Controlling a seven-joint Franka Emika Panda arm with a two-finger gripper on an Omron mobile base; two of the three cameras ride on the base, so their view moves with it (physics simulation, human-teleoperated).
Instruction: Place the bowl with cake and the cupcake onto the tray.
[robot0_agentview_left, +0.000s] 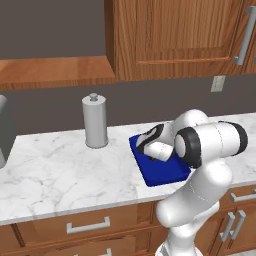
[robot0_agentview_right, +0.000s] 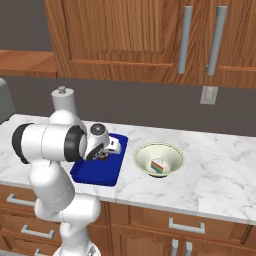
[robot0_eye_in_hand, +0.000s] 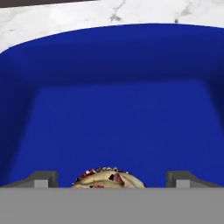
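The blue tray (robot0_agentview_right: 95, 173) lies on the marble counter, and my gripper (robot0_agentview_right: 106, 151) hangs low over it. In the hand view the cupcake (robot0_eye_in_hand: 109, 177) sits on the tray floor (robot0_eye_in_hand: 122, 118) between my fingertips (robot0_eye_in_hand: 43, 179). There is a gap on each side of it, so the gripper (robot0_eye_in_hand: 112, 183) is open. In the right base view the cupcake (robot0_agentview_right: 102, 157) is a dark spot under the hand. The pale bowl (robot0_agentview_right: 172, 156) stands on the counter just right of the tray, with the rainbow cake (robot0_agentview_right: 158, 165) slice inside. My arm covers part of the tray (robot0_agentview_left: 162, 175) in the left base view.
A grey cylindrical canister (robot0_agentview_left: 95, 122) stands on the counter behind and left of the tray. Wooden wall cabinets (robot0_agentview_right: 150, 40) hang above. A wall outlet (robot0_agentview_right: 209, 95) is behind the bowl. The counter's front edge (robot0_agentview_right: 165, 204) runs close to the tray and bowl.
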